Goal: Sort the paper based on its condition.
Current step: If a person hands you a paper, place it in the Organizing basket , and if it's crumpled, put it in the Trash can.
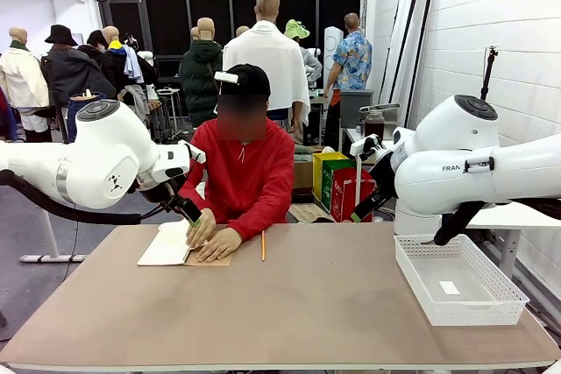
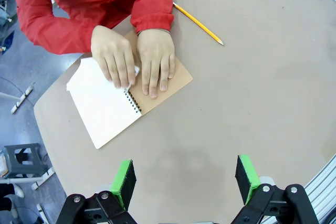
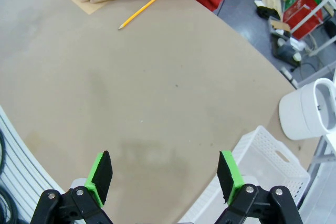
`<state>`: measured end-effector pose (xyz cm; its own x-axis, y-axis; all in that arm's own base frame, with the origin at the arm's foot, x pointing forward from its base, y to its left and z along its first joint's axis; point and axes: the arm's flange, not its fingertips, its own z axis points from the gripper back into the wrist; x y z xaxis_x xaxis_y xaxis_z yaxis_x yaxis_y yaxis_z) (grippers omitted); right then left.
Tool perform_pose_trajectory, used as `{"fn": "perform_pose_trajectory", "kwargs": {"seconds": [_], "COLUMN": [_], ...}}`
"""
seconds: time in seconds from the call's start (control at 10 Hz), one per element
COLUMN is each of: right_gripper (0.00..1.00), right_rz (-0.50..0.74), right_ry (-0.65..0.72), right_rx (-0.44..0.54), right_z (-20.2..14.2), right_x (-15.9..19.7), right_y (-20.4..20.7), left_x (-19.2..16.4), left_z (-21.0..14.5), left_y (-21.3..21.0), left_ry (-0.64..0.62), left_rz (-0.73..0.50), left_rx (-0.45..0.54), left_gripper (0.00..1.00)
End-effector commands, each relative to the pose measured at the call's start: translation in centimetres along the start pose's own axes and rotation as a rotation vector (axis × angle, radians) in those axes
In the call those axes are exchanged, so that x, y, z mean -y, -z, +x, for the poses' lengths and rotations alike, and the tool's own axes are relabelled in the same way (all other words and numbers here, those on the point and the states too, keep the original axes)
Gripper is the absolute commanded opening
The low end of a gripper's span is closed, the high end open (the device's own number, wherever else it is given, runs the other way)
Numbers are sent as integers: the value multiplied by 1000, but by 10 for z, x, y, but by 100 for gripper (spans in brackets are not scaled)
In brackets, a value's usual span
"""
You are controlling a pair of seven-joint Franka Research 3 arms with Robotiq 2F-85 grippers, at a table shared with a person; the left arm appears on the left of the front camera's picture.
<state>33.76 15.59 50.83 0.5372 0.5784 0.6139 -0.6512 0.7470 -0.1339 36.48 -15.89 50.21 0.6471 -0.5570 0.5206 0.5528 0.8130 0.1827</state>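
Hovers wide open and empty above the table (image 2: 252, 103) at left gripper (image 2: 184, 179) and right gripper (image 3: 165, 174) alike, with the paper (image 2: 100, 108) flat on the open spiral notebook (image 2: 176, 80) under the person's hands (image 2: 155, 61), far-left side

open: table (image 1: 307, 304) middle | blocked: person's hands (image 1: 217, 243) on notebook (image 1: 165, 248), pencil (image 1: 262, 245) beside | right edge: basket (image 1: 465, 308)

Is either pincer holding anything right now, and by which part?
Nothing is held: the left pincer and right pincer both hang open and empty above the table.
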Motion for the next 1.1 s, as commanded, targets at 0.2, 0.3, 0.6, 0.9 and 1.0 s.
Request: {"fn": "perform_pose_trajectory", "kwargs": {"seconds": [0.2,0.3,0.6,0.9,1.0], "right_gripper": [100,100,100,100,100], "right_rz": [-7,-7,-7,-7,-7], "right_ry": [-5,-5,-5,-5,-5], "right_rx": [4,4,4,4,4], "right_z": [1,1,1,1,1], "right_x": [0,0,0,0,0], "right_y": [0,0,0,0,0], "left_x": [-1,-1,-1,-1,-1], "left_z": [0,0,0,0,0], "left_y": [2,2,2,2,2], "left_ry": [6,6,6,6,6], "left_rz": [-3,-3,-3,-3,-3], "left_rx": [3,3,3,3,3], "left_gripper": [100,100,100,100,100]}}
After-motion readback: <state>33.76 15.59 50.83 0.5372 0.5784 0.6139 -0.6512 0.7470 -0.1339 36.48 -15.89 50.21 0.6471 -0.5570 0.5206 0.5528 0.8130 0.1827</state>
